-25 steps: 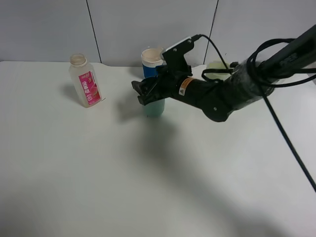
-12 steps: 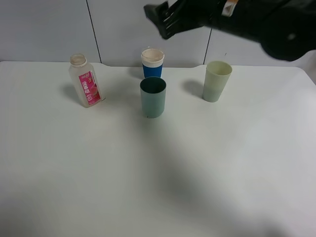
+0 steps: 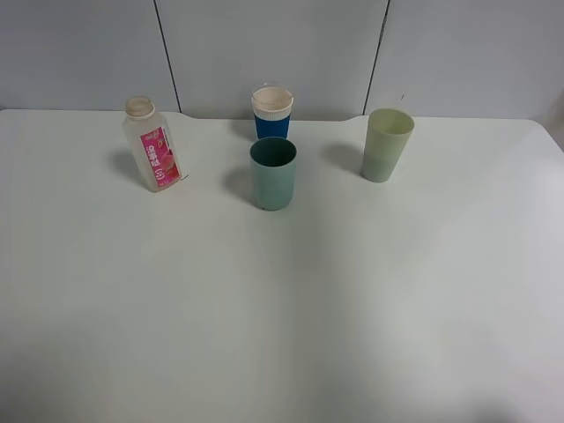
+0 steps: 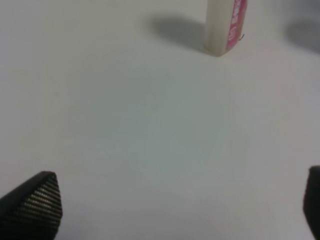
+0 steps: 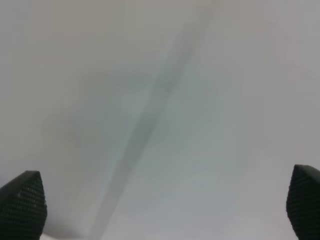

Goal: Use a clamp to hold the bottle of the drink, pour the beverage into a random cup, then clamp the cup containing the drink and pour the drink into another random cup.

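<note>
Bottle (image 4: 223, 27) base only in left wrist view; both claws (image 4: 165, 210) (image 5: 165, 205) wide, empty.

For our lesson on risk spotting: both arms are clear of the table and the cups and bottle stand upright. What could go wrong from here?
1. The teal cup stands just in front of the blue cup; a gripper closing on one may knock the other.
2. The bottle has no cap, so a bump could spill whatever is left.
3. The tall pale green cup looks easy to tip.
</note>
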